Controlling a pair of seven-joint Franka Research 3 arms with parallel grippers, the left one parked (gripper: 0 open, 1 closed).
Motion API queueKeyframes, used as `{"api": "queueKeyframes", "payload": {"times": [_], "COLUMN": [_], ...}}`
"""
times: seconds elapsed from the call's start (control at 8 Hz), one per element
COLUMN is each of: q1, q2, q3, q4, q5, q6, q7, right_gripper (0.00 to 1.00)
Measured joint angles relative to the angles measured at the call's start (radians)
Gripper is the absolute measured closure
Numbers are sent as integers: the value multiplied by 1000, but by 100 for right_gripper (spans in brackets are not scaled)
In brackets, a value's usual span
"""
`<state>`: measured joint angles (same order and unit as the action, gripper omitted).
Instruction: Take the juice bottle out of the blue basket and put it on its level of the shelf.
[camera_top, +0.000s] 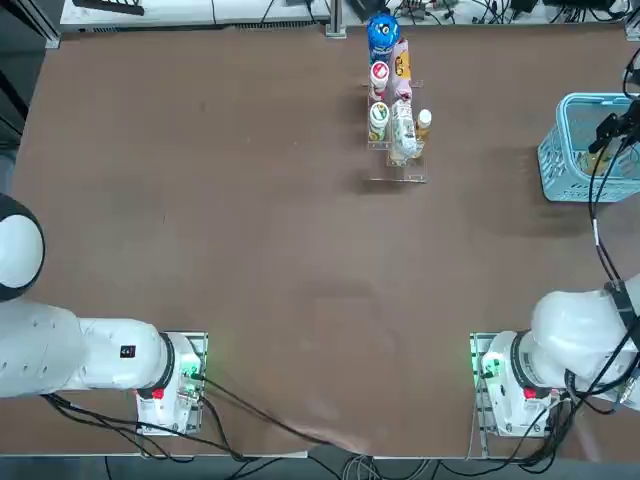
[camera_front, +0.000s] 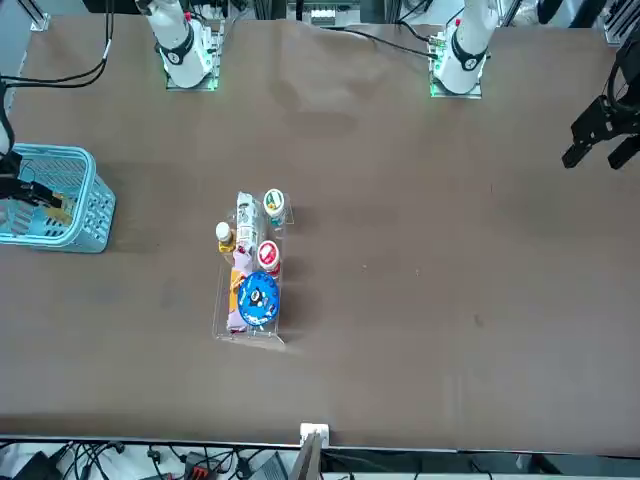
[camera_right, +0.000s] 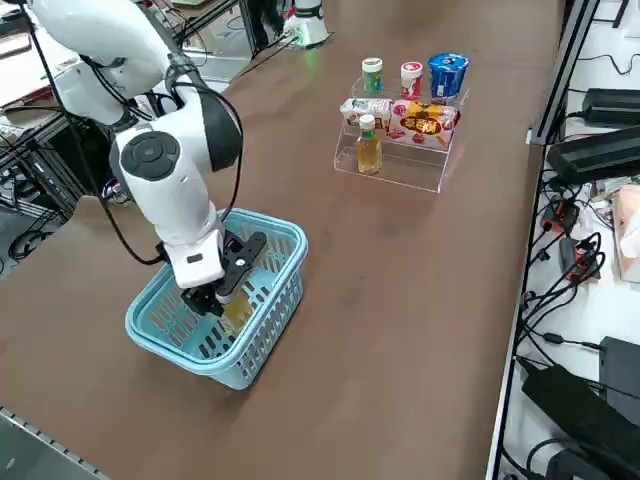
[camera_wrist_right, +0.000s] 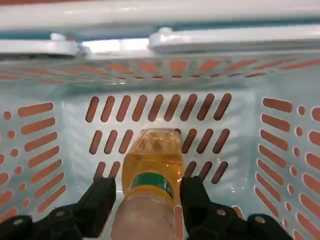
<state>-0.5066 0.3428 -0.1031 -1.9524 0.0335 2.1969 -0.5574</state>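
nearest the lens: translucent whitish cap (camera_wrist_right: 142, 220) of a small, slim, clear plastic juice bottle (camera_wrist_right: 152, 162) filled with amber-yellow liquid, a green band below its neck.
where the bottle is: inside the light blue, lattice-sided plastic basket (camera_right: 272, 345); whether it touches the basket floor cannot be told.
right gripper (camera_wrist_right: 149, 187): reaching down into the basket, its two black fingers (camera_wrist_right: 102, 200) on either side of the bottle near the neck.
jaws: apart, a little wider than the bottle, with a thin gap showing along one side; no firm hold to be seen.
shelf: small, clear, see-through stepped rack (camera_right: 425, 178), well apart from the basket, out towards the robot's left.
on the shelf: a matching amber bottle with a white cap (camera_right: 368, 155), a green-lidded container (camera_right: 372, 72), a red-lidded container (camera_right: 411, 78), a round blue tin (camera_right: 447, 75) and shiny printed packets (camera_right: 425, 123).
done: arm brought to the basket, fingers placed around the bottle.
left to do: grip, lift clear of the basket rim, carry across to the shelf, set down, let go; nearly the whole task.
likely level: probably the one holding the matching bottle, the shelf edge nearest the basket.
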Motion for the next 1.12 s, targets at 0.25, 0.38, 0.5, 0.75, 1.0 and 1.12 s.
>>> {"api": "queueKeyframes", "payload": {"times": [0.25, 0.38, 0.5, 0.75, 1.0, 1.12], "q1": [-1, -1, -1, -2, -2, -2], "q2": [0, 0, 0, -1, -2, -3], "q3": [0, 0, 0, 0, 0, 0], "q4": [0, 0, 0, 0, 0, 1], "q5": [0, 0, 0, 0, 0, 0], "q6": [-3, -3, -4, -5, -5, -5], "q7": [0, 0, 0, -1, -3, -4], "right_gripper": [22, 23, 26, 44, 46, 46]}}
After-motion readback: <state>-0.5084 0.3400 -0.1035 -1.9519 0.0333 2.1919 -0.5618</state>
